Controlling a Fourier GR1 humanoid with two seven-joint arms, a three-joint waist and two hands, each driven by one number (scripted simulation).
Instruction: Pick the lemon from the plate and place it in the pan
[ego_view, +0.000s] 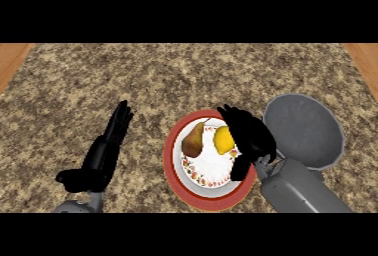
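Sitting on the plate (210, 192) is the yellow lemon (223, 140), so the main job is not done yet. Next to the lemon, on its left, lies a brown fruit (193, 141) on the same plate. The right robot hand (247, 137) is just right of the lemon and touches it or nearly does, and its dark fingers bend down over the plate's right side. I cannot tell if the fingers have closed around the lemon yet; it looks like the grab is only starting. The grey pan (304, 131) waits just right of the plate, and nothing shows inside it. The left robot hand (107, 147) rests left of the plate on the speckled bench (184, 75), with straight fingers and holding nothing. What is left: grip the lemon, lift it, carry it right over the pan, and let it go.
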